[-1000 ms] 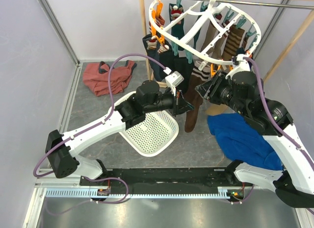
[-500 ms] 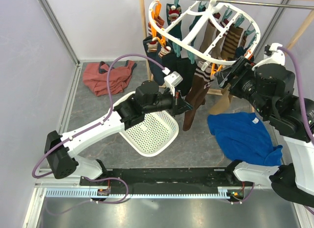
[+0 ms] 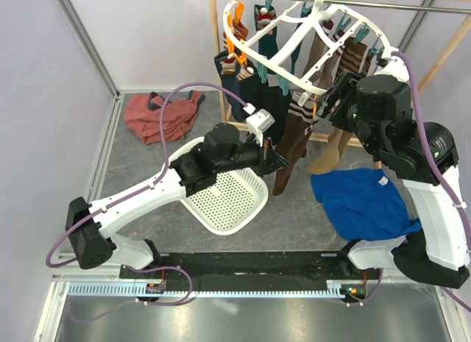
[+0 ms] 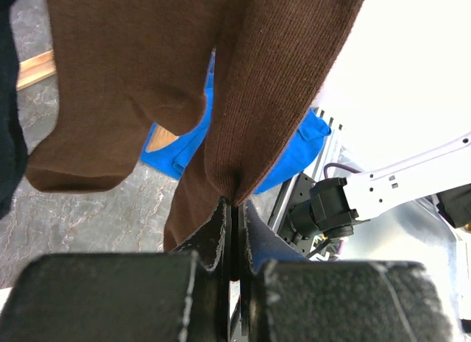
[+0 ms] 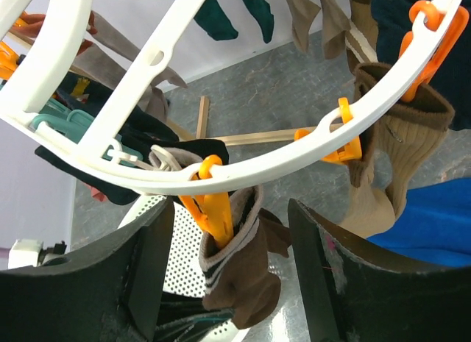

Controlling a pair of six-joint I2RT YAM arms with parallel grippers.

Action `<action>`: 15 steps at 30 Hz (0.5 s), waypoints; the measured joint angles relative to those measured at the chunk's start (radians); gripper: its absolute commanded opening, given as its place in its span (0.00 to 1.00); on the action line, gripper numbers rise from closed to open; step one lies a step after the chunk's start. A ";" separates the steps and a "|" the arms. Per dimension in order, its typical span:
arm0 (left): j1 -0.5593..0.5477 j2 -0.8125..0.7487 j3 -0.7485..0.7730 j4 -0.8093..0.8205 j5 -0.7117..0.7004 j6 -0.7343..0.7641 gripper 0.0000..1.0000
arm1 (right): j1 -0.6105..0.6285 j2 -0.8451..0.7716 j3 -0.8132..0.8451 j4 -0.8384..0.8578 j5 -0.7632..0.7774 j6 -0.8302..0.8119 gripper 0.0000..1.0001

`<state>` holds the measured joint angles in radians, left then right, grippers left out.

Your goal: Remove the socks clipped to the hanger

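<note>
L end effector (image 4: pixel 234 207) clamped; R end effector (image 5: pixel 232 272) spread.

Light falls bright and even from overhead, with soft shadows on the grey desk (image 3: pixel 132 180). On my left wrist the upper right burns out white. My left gripper (image 4: pixel 232 232) looks dark and blurred, the brown sock (image 4: pixel 280 84) sharp.

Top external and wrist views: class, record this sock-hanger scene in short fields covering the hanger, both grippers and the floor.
Hanger: white plastic oval ring, tilted, socks clipped around it
Left gripper: shut on a hanging long brown sock
Right gripper: open, either side of an orange clip holding a sock cuff
Floor: white perforated basket, big blue cloth, rust-red garment
</note>
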<state>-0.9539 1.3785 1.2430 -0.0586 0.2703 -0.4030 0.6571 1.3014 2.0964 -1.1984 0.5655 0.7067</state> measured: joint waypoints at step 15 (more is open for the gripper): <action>-0.080 -0.003 0.002 -0.026 -0.169 0.006 0.02 | 0.000 0.019 0.019 -0.004 0.018 -0.031 0.66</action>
<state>-1.0336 1.3750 1.2446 -0.0849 0.1013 -0.3969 0.6575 1.3209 2.1151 -1.2026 0.5838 0.6754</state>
